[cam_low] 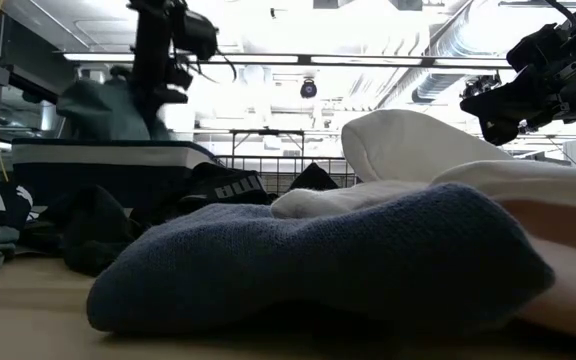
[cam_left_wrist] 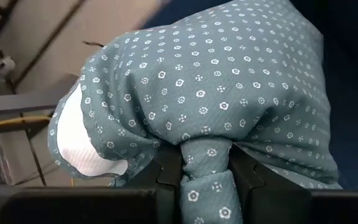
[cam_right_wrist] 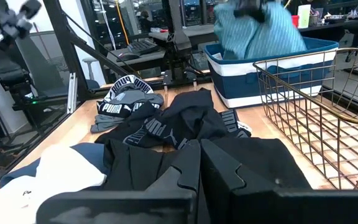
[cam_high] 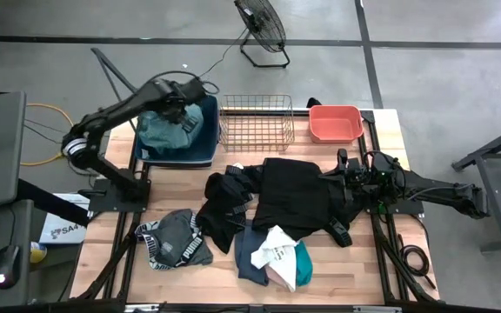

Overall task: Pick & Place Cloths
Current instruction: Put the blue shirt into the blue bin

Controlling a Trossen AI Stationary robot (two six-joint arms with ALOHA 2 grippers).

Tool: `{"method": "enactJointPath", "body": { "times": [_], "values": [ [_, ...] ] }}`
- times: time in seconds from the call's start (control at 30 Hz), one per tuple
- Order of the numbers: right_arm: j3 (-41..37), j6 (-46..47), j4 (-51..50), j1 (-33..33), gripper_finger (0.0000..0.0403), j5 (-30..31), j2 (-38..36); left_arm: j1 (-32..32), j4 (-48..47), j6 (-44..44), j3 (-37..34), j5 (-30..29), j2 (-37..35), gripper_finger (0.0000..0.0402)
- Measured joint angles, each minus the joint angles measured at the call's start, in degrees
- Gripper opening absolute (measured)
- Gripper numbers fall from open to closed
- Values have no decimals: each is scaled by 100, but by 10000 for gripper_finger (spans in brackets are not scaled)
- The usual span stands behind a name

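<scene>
The left gripper point(cam_high: 177, 111) pinches a teal-green patterned cloth point(cam_high: 165, 129) over the blue tub point(cam_high: 200, 149) at eleven o'clock, apparently the first; the pile remains, right gripper point(cam_high: 344, 170) shut, empty.

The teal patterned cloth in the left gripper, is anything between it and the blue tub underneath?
Nothing visible. The left gripper is shut on the teal patterned cloth, which hangs directly over the blue tub, its lower part already inside the rim. The right gripper waits shut above the black garment.
</scene>
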Motion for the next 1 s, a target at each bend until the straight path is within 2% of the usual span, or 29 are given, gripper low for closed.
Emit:
{"method": "enactJointPath", "body": {
  "times": [0.23,0.37,0.47,0.7,0.87,1.0],
  "values": [
    [0,0,-1,1,4,0,0,4,739,287,-269,1019,570,59],
    [0,0,1,1,4,1,-1,73,1374,588,-397,1751,656,59],
    [-1,0,-1,2,4,0,-2,233,1492,657,-406,2199,658,59],
    [0,0,1,1,4,0,-1,699,1384,769,-406,2341,658,59],
    [-2,0,-1,0,4,0,0,1157,1413,866,-406,2710,658,59],
    [-1,0,1,1,4,0,-1,1339,1546,898,-547,2719,652,59]
  ]
}}
